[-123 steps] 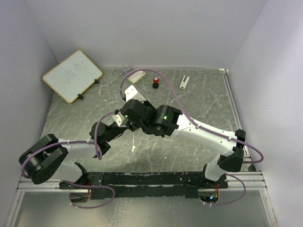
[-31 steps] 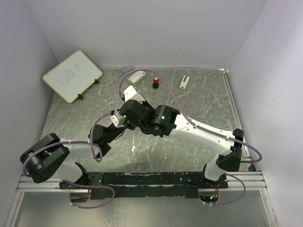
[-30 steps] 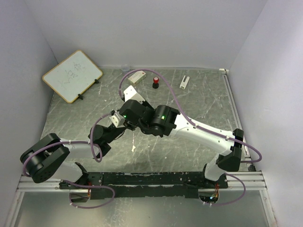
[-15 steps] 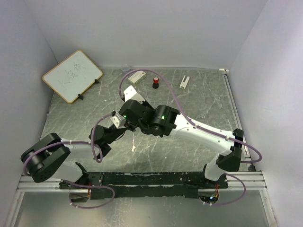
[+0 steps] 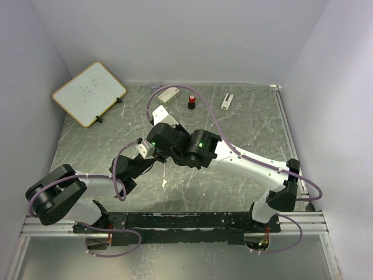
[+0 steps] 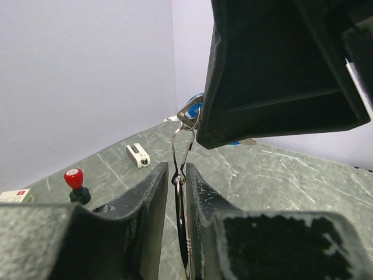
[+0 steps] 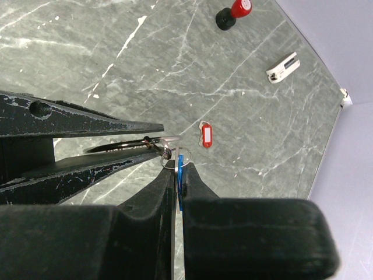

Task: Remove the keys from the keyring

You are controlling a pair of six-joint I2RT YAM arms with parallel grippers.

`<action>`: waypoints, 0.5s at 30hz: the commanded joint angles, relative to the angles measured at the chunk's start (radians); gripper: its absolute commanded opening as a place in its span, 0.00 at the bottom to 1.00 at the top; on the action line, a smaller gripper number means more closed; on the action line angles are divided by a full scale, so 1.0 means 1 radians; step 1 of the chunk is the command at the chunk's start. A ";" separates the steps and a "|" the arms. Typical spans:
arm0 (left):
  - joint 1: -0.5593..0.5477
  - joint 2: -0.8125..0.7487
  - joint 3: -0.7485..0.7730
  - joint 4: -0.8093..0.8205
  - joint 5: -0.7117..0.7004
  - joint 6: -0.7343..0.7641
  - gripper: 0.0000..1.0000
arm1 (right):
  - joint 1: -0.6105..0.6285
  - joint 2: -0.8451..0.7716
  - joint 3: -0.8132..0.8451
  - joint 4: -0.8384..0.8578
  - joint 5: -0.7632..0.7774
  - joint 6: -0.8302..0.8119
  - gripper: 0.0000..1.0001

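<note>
- Grey-green marbled table (image 5: 250, 128), shut in by pale lilac walls (image 5: 192, 41) on the left, back and right, with a metal rail (image 5: 175, 224) along the near edge.
- Writing: only faint scribbles on the whiteboard (image 5: 88, 93) leaning at the far left, not readable. Red mark on the white box (image 5: 168, 94) at the far edge, print too small to read.
- Right gripper (image 7: 178, 175): pinched tight on the blue key (image 7: 180, 160), seen edge-on between the fingers.
- Keyring (image 7: 134, 140): hangs in the air over mid-table. Joined to the blue key just off the right fingertips, running from there into the left gripper (image 6: 176, 172).
- Left gripper: narrow slot between the fingers, ring wire threading it. Cannot tell whether the pads press the wire.
- From above: both wrists crowded together at the table's middle, hiding ring and key.
- Red tag (image 7: 204, 134): flat on the table beneath, apart from both grippers.
- Far edge: black object with a red top (image 5: 191, 103) and small white piece (image 5: 227, 100), well apart from each other and from the grippers.
- Open room: bare table to the right of the wrists and on their near side. Tighter on the left, with the whiteboard and wall close by.
</note>
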State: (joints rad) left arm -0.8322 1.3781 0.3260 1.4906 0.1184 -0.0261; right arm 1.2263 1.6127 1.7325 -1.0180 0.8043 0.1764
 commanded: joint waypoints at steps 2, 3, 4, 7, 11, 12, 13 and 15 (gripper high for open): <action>-0.007 -0.017 -0.009 0.039 -0.020 0.011 0.30 | 0.003 0.003 0.016 -0.001 0.024 0.008 0.00; -0.008 -0.017 -0.007 0.037 -0.018 0.011 0.30 | 0.004 0.003 0.016 -0.002 0.024 0.008 0.00; -0.008 -0.017 -0.005 0.037 -0.017 0.011 0.30 | 0.003 0.004 0.015 -0.002 0.023 0.009 0.00; -0.008 -0.014 -0.002 0.048 -0.016 0.008 0.32 | 0.003 0.004 0.019 -0.003 0.022 0.008 0.00; -0.008 -0.011 0.003 0.055 -0.012 0.008 0.33 | 0.003 0.003 0.016 -0.002 0.019 0.007 0.00; -0.007 -0.011 0.005 0.056 -0.010 0.008 0.33 | 0.003 0.005 0.016 -0.002 0.019 0.007 0.00; -0.009 -0.012 0.006 0.054 -0.007 0.008 0.33 | 0.003 0.005 0.015 -0.002 0.019 0.009 0.00; -0.009 -0.014 0.010 0.053 -0.006 0.009 0.33 | 0.003 0.005 0.013 -0.002 0.019 0.008 0.00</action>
State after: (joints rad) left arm -0.8333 1.3781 0.3260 1.4937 0.1154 -0.0254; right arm 1.2263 1.6127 1.7325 -1.0180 0.8032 0.1764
